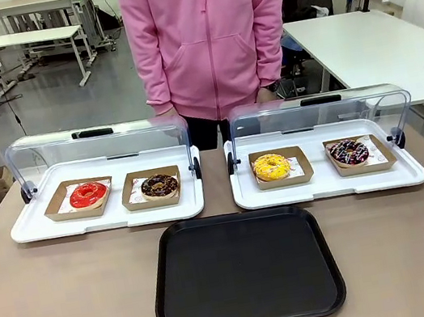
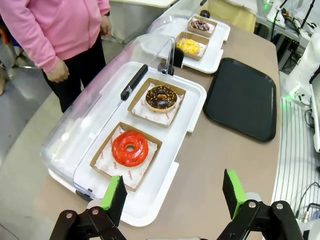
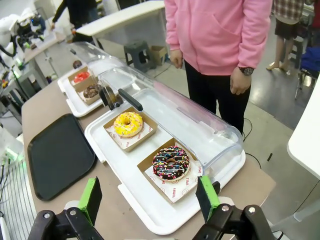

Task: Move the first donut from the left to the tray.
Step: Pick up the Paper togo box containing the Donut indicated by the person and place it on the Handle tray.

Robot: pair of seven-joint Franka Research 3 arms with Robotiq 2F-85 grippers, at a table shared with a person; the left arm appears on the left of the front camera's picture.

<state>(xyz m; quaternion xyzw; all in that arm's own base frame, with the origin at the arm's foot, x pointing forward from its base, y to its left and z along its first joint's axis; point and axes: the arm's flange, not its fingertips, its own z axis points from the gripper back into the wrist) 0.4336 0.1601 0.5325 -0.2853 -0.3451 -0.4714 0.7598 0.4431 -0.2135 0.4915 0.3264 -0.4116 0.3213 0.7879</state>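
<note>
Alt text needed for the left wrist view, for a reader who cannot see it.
The left gripper, fingers wide open, hovers near the red donut in its cardboard box on a white tray with its clear lid open. Farther along sit a chocolate donut, the black tray on the table, and a person in a pink top standing alongside.

first donut (image 1: 89,195) in leftmost box (image 1: 55,204), tray (image 1: 246,270) in front, centred

donut (image 2: 130,148): glossy red glaze | box (image 2: 103,153): brown cardboard | tray (image 1: 246,270): black plastic
</note>
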